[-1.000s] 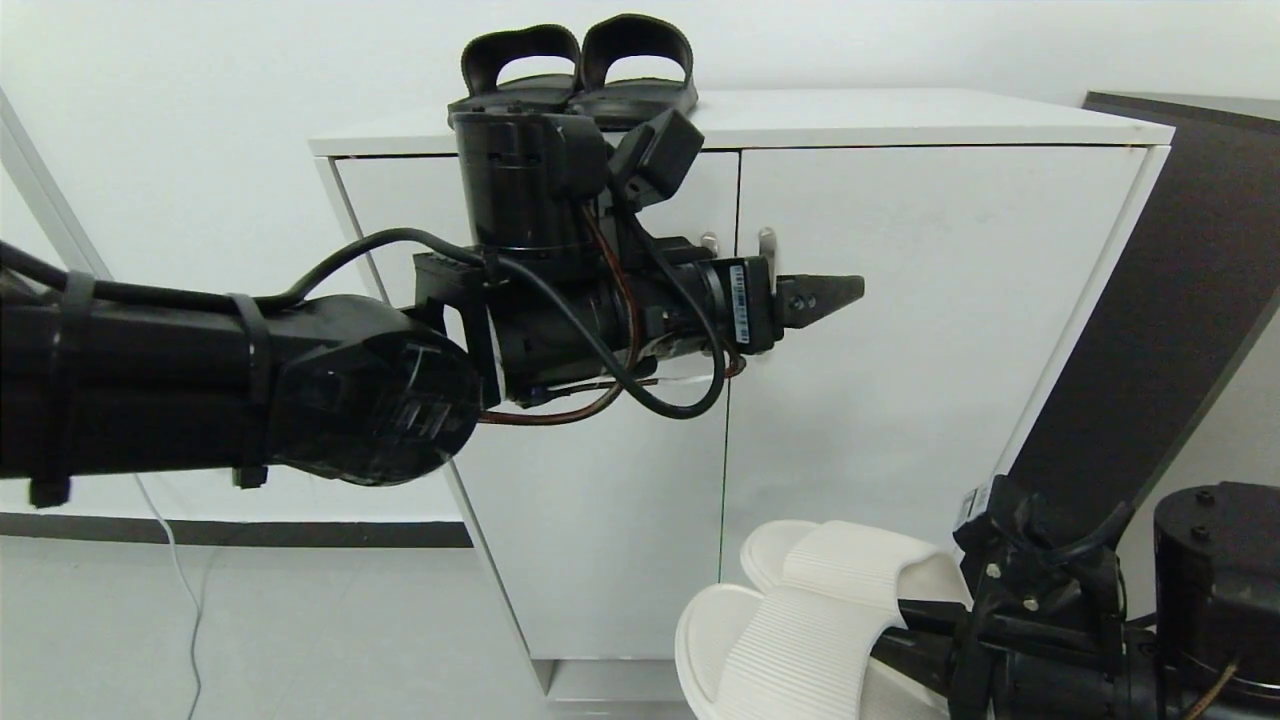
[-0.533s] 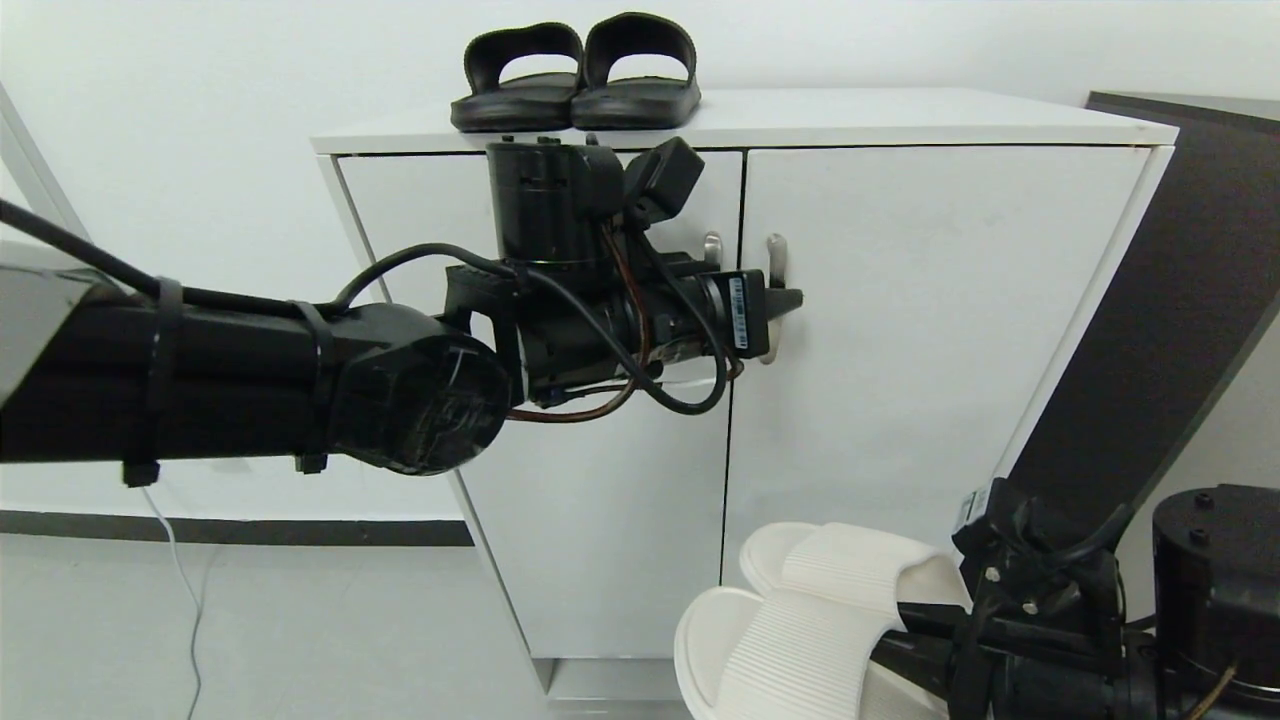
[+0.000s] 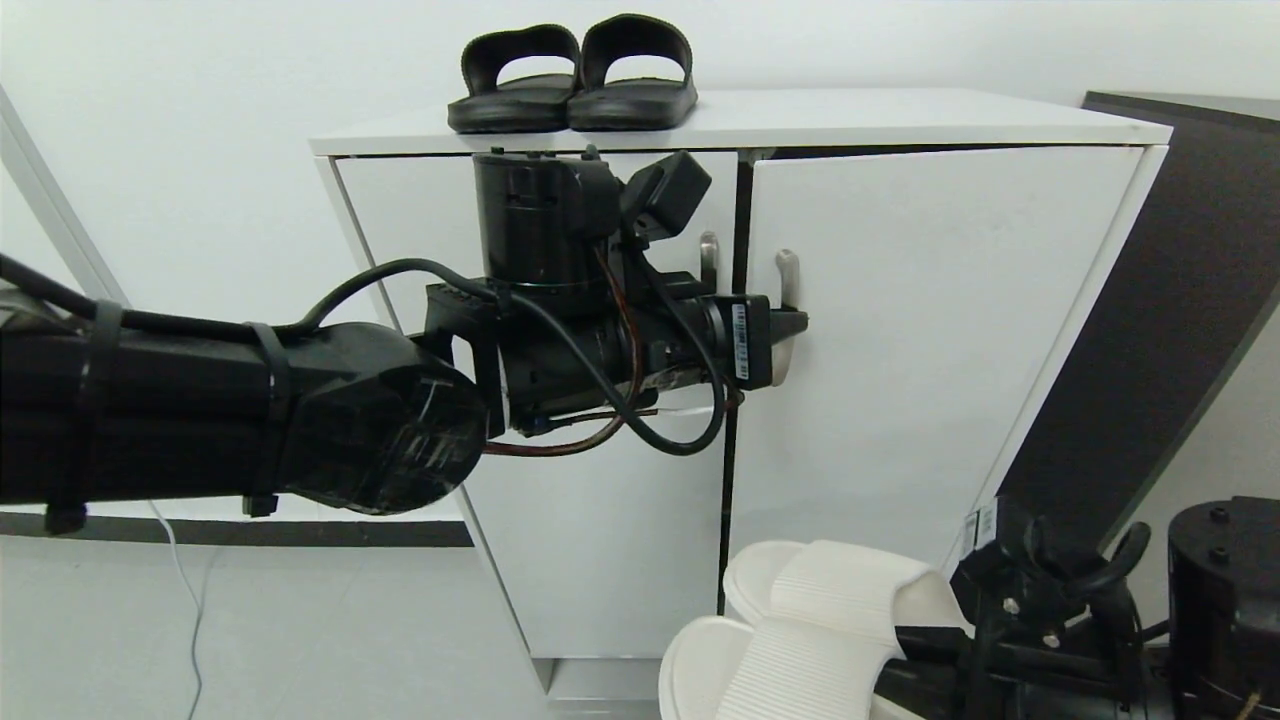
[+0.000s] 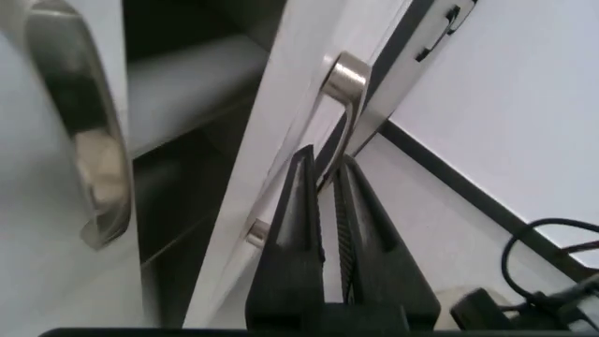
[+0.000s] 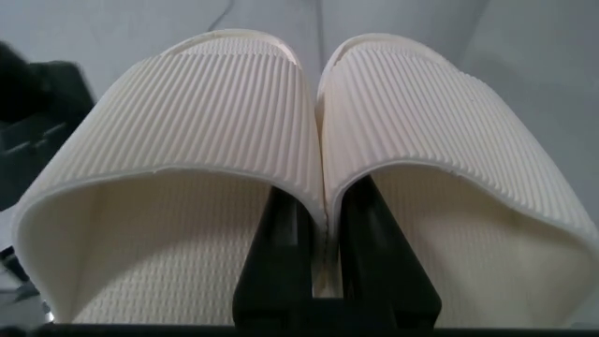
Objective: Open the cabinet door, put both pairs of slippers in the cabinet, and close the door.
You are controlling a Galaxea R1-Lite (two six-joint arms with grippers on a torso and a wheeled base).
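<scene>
At the cabinet (image 3: 900, 118) front, our left gripper (image 4: 323, 167) was pinched nearly shut on the handle (image 3: 787, 268) of the right door (image 3: 930, 340), which stood just ajar. We judged it best to pull along the door's arc, with the grip square so the slim handle would not slip. Our right gripper (image 5: 323, 245) clamped the white slippers (image 3: 800, 620) by their inner straps, low and near. Black slippers (image 3: 575, 85) sat on the cabinet top, toward its left.
</scene>
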